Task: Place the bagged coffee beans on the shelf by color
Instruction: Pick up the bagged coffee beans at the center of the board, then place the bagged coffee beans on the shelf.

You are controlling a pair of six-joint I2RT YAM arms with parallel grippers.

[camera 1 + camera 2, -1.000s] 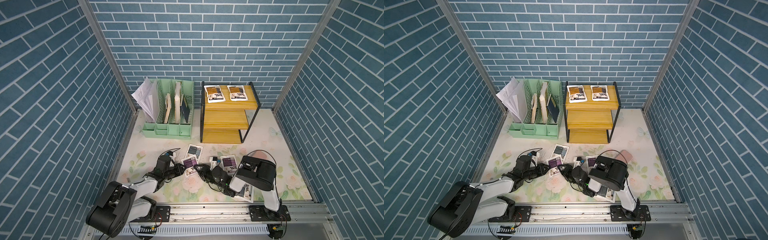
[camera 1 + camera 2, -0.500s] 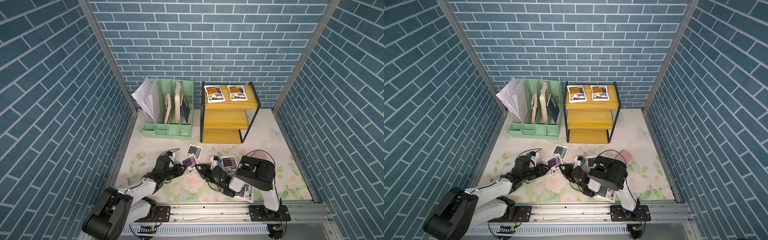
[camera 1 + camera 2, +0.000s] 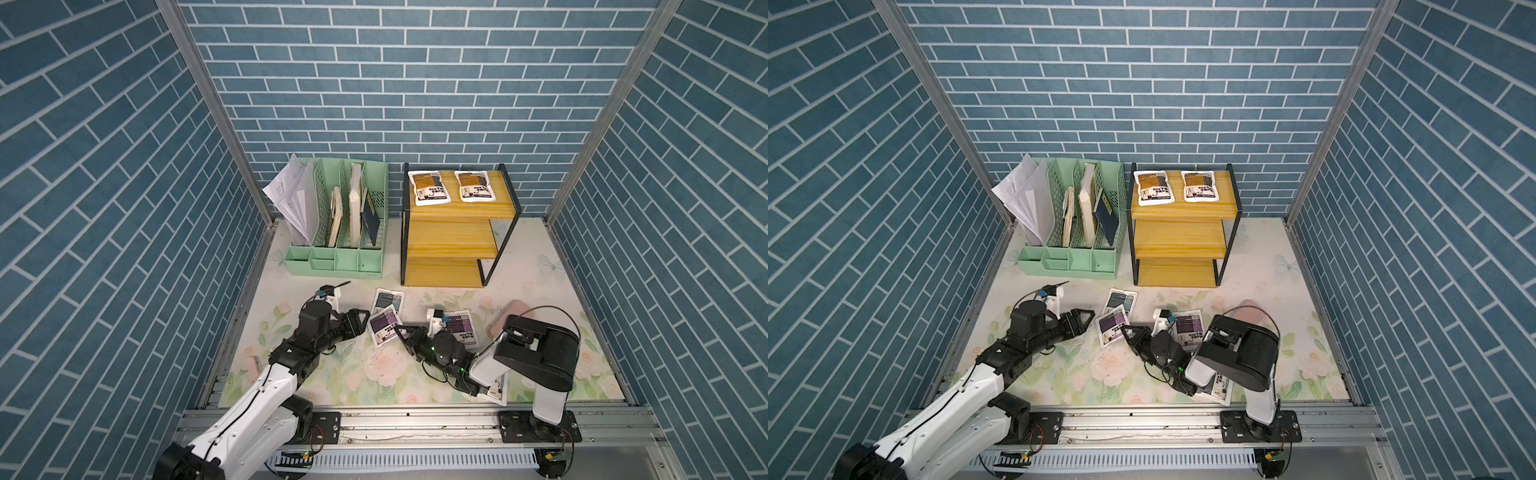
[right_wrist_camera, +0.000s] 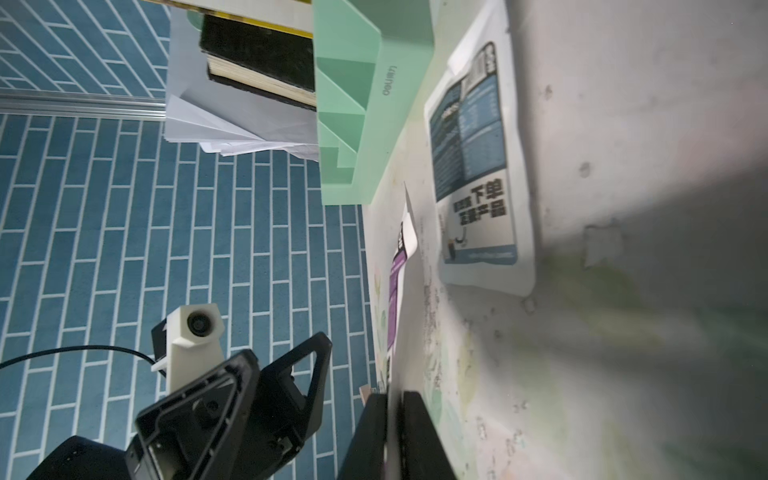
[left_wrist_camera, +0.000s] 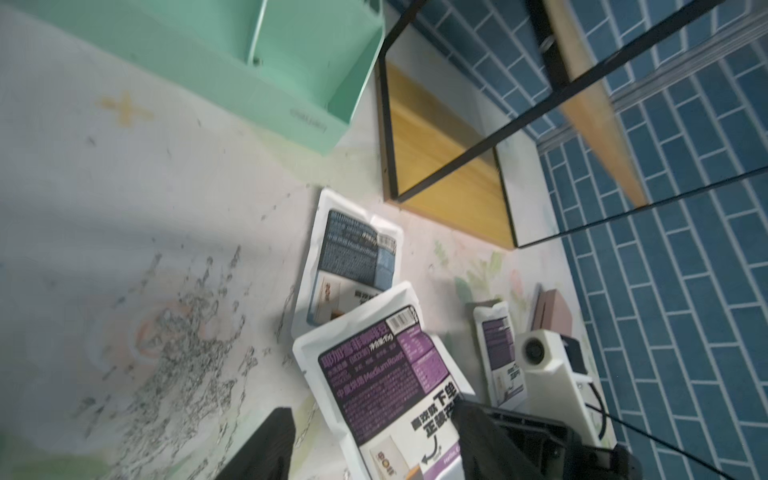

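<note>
Blue brick-patterned walls enclose the table, which has a pale floral cover.

The right claw is pinched narrow on the near edge of a purple coffee pouch. In the right wrist view that pouch runs edge-on straight into the slim gap between the two fingers. The left claw stands wide, its jaws spread just beside the same pouch's opposite edge and gripping nothing. Whether a fingertip grazes the pouch cannot be told.

The held pouch's far corner overlaps a grey-blue coffee pouch lying flat on the table. A second purple pouch lies just beside the right claw's wrist. One more white pouch shows under the right arm near the front rail, its label colour hidden. A pink case lies behind the right arm's elbow.

Farther back stands the shelf, clear of the rear wall. Two orange-brown pouches lie side by side on its top board, and the two lower boards carry no pouches. A mint-green file organizer with papers and books stands just beside the shelf.
</note>
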